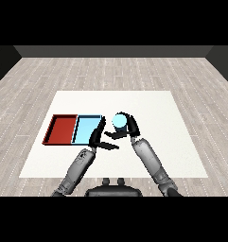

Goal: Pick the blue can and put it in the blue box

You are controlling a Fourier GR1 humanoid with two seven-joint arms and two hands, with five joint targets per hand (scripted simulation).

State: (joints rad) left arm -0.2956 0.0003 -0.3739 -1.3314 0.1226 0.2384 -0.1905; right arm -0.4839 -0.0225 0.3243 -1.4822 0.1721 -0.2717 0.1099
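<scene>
Head view across the white table [148, 156], a flat matte rectangle set on a floor of pale grey planks [110, 71]. The blue can [119, 121], a short cylinder whose light blue round top faces upward, is held by the right hand [128, 127], black fingers and thumb curled round its side. The can is just right of the light blue tray [86, 128], outside its rim. The light blue tray is a shallow rectangle with a thin dark rim; it shares one long edge with the red tray [61, 129], of like shape, on its left. The left hand [99, 137] lies at the light blue tray's near right corner, its fingers straight and spread, holding nothing; whether it touches the rim cannot be told. Both grey forearms are smooth, segmented cylinders rising from the lower corners. Bare table surface extends to the right of the can and behind both trays, up to the far edge.
</scene>
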